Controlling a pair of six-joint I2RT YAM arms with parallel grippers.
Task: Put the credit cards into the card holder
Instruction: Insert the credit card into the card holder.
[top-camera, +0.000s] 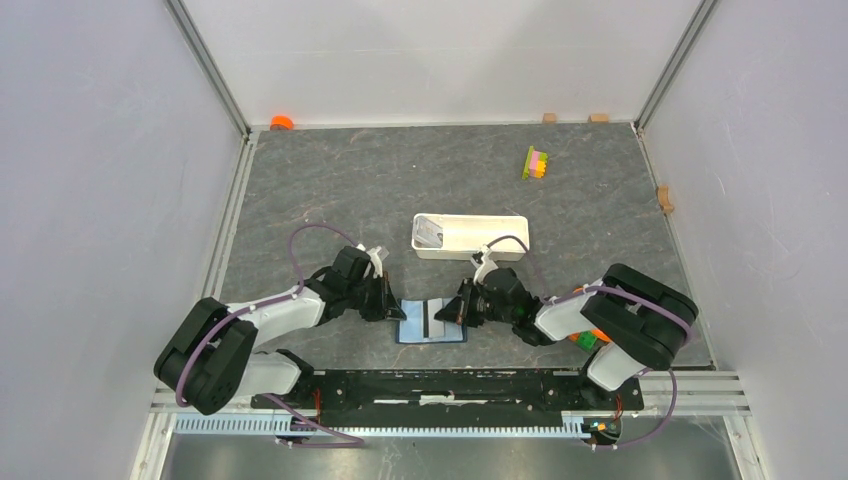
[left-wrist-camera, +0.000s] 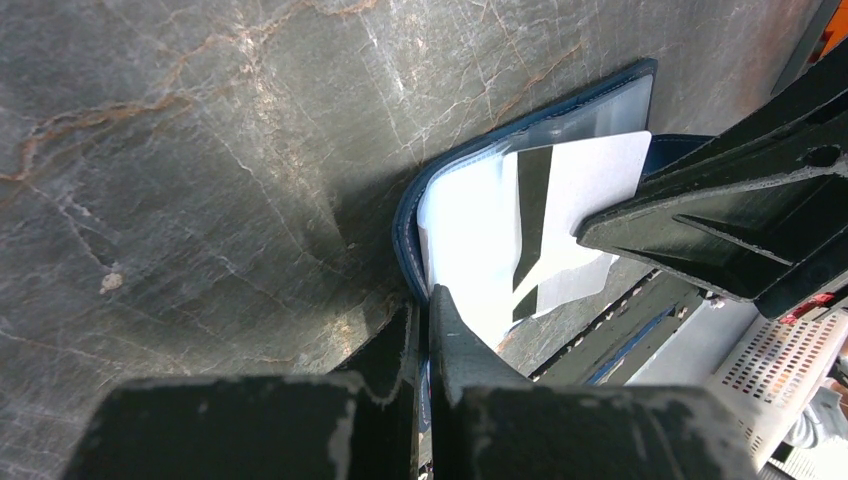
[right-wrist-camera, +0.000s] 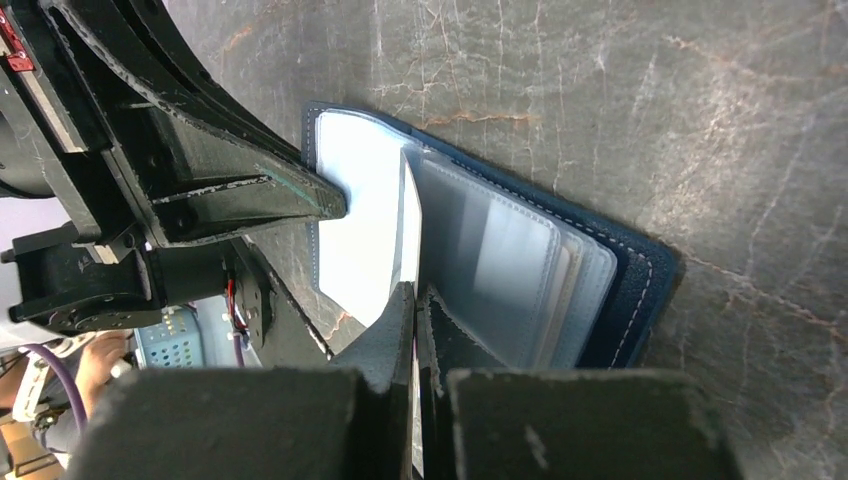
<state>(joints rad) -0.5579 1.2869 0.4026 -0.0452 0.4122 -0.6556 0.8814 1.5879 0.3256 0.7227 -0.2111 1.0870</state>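
Observation:
The card holder (top-camera: 432, 322), a navy wallet with a pale inside, lies open on the dark table between my two grippers. My left gripper (left-wrist-camera: 425, 300) is shut on the wallet's left rim (left-wrist-camera: 405, 230); it sits at the wallet's left edge in the top view (top-camera: 393, 305). My right gripper (right-wrist-camera: 415, 295) is shut on a silvery credit card (right-wrist-camera: 410, 220) with a dark stripe (left-wrist-camera: 560, 200), held over the open wallet (right-wrist-camera: 640, 280) by its clear pockets. In the top view the right gripper's tips are over the wallet's middle. Another grey card (top-camera: 430, 234) lies in the tray.
A long white tray (top-camera: 490, 247) stands just behind the wallet. A yellow-pink-green block stack (top-camera: 537, 163) is at the back right. An orange item (top-camera: 282, 122) and small wooden blocks (top-camera: 665, 198) sit along the walls. An orange-green object (top-camera: 590, 338) lies by the right arm.

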